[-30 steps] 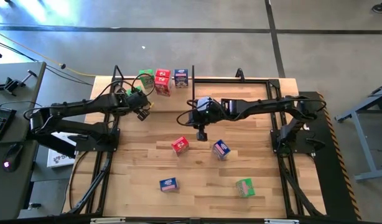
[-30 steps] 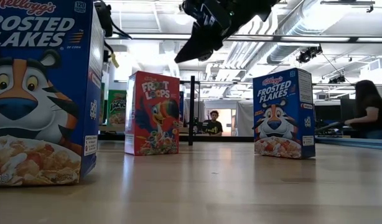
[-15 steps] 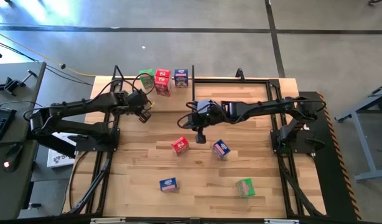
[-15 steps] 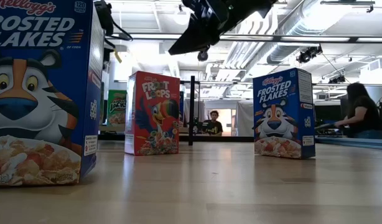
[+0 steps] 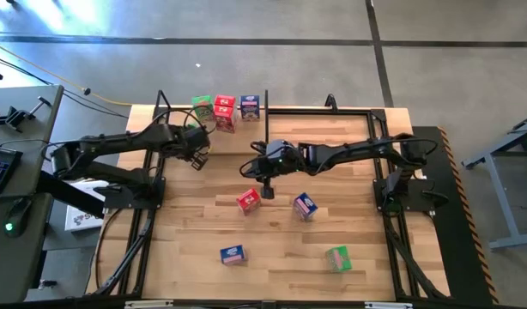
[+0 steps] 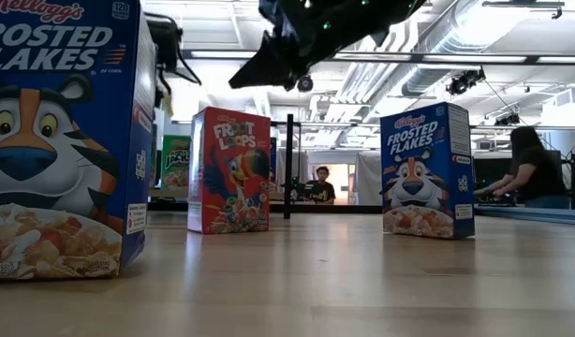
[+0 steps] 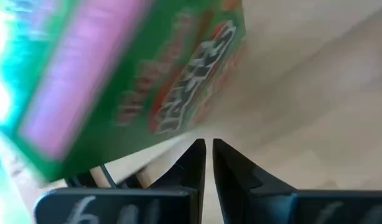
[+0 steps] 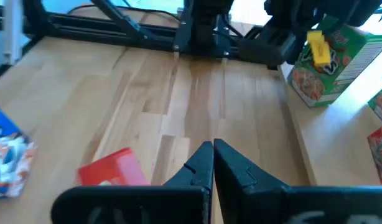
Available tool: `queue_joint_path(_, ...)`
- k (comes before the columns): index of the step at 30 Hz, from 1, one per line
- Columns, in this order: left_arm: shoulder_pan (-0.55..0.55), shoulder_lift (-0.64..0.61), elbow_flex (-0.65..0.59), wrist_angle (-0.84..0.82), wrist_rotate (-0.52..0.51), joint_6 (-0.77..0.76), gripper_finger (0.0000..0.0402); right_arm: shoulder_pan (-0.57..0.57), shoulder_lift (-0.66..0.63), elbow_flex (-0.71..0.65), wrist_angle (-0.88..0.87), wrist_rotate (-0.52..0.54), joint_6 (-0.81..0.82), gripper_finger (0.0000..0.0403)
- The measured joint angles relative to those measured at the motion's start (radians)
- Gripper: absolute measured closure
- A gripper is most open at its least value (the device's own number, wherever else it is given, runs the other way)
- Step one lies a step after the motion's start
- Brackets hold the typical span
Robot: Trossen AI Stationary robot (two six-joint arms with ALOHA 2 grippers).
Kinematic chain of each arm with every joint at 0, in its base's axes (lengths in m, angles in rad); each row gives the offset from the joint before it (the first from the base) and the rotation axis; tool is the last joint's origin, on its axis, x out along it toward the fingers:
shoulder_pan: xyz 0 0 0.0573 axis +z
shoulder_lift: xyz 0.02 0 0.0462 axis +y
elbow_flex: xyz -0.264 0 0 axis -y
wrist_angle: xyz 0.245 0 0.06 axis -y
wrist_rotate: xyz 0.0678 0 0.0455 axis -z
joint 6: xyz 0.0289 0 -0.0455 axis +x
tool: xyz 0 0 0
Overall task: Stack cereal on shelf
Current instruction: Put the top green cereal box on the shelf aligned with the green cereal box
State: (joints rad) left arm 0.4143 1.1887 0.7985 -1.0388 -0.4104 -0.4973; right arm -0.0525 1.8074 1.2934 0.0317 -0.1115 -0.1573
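Five cereal boxes, two green, two red and one blue, stand on the shelf at the table's far edge. On the tabletop lie a red box, two blue boxes and a green box. My right gripper hangs shut just above and to the far side of the loose red box. My left gripper is shut, close beside one of the shelf's green boxes, touching nothing that shows.
The shelf's black frame bar and upright divider run along the far edge. In the low view a blue box fills the near left. Bare planks lie between the loose boxes. A person sits beyond the table.
My right gripper has swung toward the table's left, coming over the loose red box, and stayed shut. None of the boxes has moved.
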Motion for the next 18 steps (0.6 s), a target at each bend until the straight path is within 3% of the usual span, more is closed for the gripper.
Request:
queue_joint_path(5, 0.02, 0.055, 0.014, -0.01, -0.079, -0.006, 0.0381, 0.0, 0.03, 0.0, 0.064, 0.102, 0.0, 0.0403)
queue_joint_path(11, 0.061, 0.062, 0.014, 0.006, -0.158, 0.025, 0.0381, -0.015, 0.008, -0.11, 0.267, 0.104, 0.044, 0.0403)
queue_joint_path(18, 0.084, 0.062, 0.014, 0.123, -0.09, 0.098, 0.0381, -0.027, -0.054, -0.22, 0.345, 0.107, 0.089, 0.0403)
